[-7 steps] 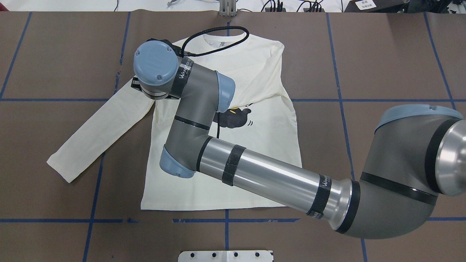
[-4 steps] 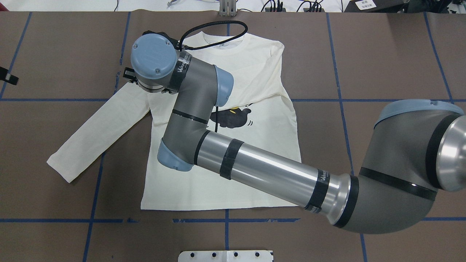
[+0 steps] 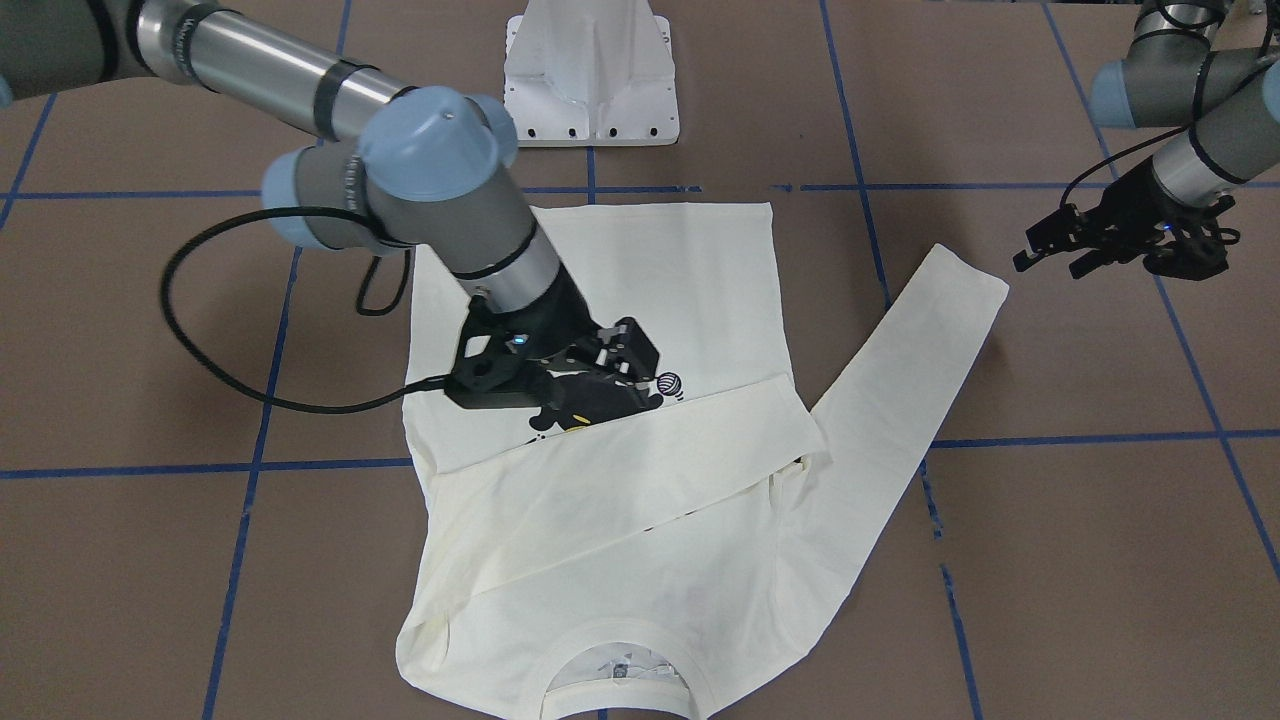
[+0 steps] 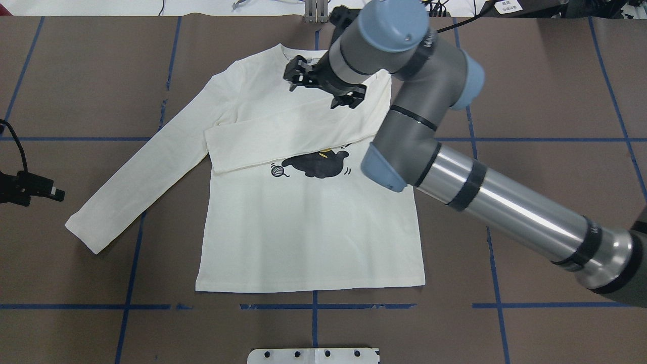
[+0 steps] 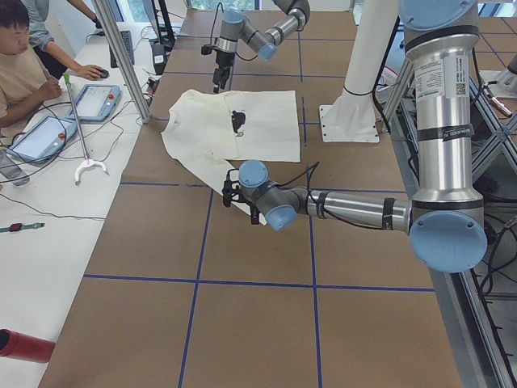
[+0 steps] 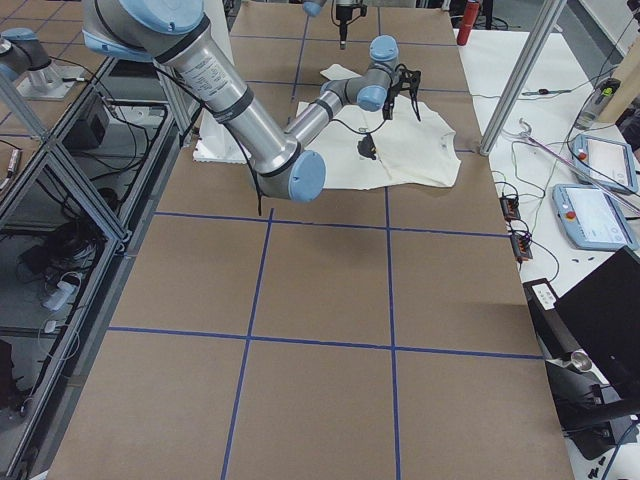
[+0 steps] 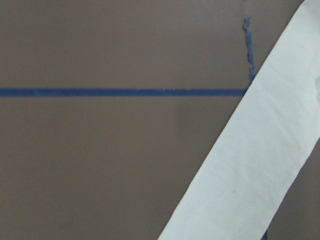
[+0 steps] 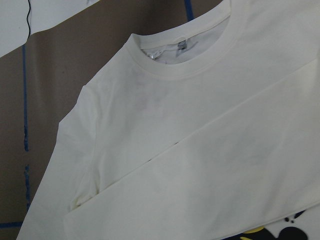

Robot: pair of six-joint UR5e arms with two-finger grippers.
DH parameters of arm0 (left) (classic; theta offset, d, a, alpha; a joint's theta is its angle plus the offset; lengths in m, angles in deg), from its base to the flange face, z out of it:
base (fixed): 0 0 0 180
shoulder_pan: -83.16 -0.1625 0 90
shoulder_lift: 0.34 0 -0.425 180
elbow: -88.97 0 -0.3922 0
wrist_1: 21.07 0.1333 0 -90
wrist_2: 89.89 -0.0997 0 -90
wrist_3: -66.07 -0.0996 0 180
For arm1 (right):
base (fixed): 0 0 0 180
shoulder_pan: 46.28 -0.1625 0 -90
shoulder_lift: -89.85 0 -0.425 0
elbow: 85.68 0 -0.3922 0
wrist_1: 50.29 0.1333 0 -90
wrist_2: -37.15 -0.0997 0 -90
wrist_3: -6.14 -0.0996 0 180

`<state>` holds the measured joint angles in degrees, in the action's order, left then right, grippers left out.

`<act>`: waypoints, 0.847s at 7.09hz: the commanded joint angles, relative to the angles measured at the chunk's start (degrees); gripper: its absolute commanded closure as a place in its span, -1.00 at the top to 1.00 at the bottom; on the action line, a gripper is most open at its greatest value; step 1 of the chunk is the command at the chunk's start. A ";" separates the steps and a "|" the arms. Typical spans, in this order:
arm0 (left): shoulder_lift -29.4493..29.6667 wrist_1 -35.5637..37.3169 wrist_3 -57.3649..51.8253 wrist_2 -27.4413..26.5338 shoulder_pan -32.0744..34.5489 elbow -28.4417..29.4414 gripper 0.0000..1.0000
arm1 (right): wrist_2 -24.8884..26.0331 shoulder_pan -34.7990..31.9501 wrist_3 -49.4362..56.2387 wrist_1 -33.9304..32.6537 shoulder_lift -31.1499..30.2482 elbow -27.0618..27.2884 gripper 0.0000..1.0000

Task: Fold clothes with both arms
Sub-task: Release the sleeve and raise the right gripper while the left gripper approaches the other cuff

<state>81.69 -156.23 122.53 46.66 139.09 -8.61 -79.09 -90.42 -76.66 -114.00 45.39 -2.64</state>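
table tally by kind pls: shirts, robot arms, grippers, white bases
shirt: 1
robot arms: 2 (right arm, left arm)
grippers: 2 (right gripper, left gripper)
white base: 1
total: 6

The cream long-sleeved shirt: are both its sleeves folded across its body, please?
No, one sleeve lies across the cream shirt; the other sleeve stretches out sideways.
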 commanded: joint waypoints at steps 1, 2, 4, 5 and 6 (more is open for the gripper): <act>-0.65 -0.99 3.04 -3.11 -5.64 1.86 0.91 | -8.36 -8.47 8.56 -0.88 -9.47 5.38 1.00; -0.21 -1.07 3.13 -5.40 -7.57 2.83 0.85 | -8.39 -9.46 12.36 -0.97 -10.29 5.21 1.00; 0.32 -0.90 2.95 -5.86 -9.16 3.01 0.73 | -7.78 -9.39 12.49 -0.88 -10.91 5.47 1.00; 1.10 -0.90 2.87 -5.95 -9.26 3.01 0.72 | -7.60 -9.39 12.40 -0.79 -11.08 5.56 1.00; 1.90 -0.81 2.69 -9.08 -9.35 3.71 0.72 | -7.42 -9.39 12.40 -0.71 -11.09 5.64 1.00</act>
<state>82.70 -157.11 125.39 40.04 129.96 -5.45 -86.73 -99.78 -64.29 -114.81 34.41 2.89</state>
